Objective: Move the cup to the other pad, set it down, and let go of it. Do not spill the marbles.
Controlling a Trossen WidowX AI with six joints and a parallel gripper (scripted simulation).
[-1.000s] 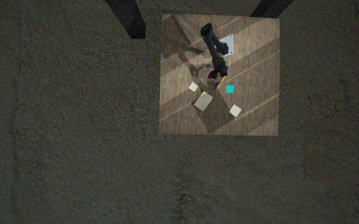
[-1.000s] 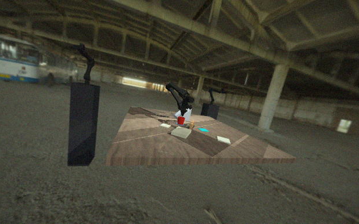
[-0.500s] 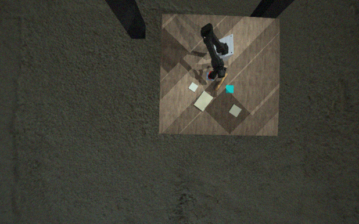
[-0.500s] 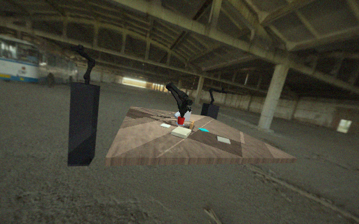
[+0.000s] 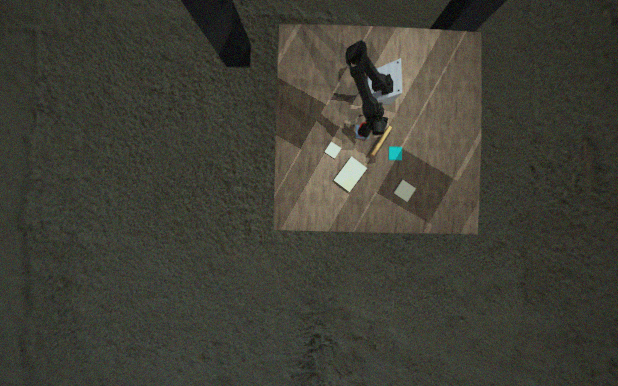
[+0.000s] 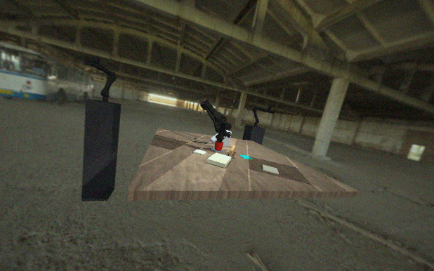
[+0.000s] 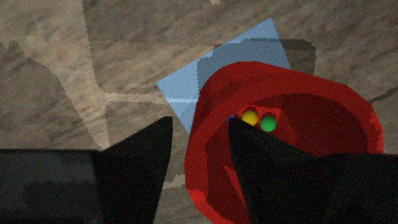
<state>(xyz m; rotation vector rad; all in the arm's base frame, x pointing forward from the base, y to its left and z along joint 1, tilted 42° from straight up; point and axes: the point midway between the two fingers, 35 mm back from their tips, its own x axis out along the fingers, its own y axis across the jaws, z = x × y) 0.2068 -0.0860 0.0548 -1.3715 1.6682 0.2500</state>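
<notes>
A red cup (image 6: 218,146) (image 7: 345,95) stands upright on the blue pad (image 5: 358,134) (image 7: 185,82). In the wrist view it holds a yellow marble (image 7: 249,118) and a green marble (image 7: 268,124); a sliver of a blue one shows beside the right fingertip. My gripper (image 7: 200,125) is partly open. The cup's near-left wall shows between its fingertips, with the left finger outside the cup and the right finger over its mouth. Neither finger clearly grips the wall, and their height against the rim is hard to tell. The cyan pad (image 5: 395,153) (image 6: 246,157) has nothing on it.
An orange-yellow bar (image 5: 381,140) (image 6: 232,150) stands between the cup and the cyan pad. A thick cream block (image 5: 350,174) (image 6: 219,160) lies in front. Small pale tiles lie at the left (image 5: 333,150) (image 6: 199,152) and at the front right (image 5: 405,190) (image 6: 270,169).
</notes>
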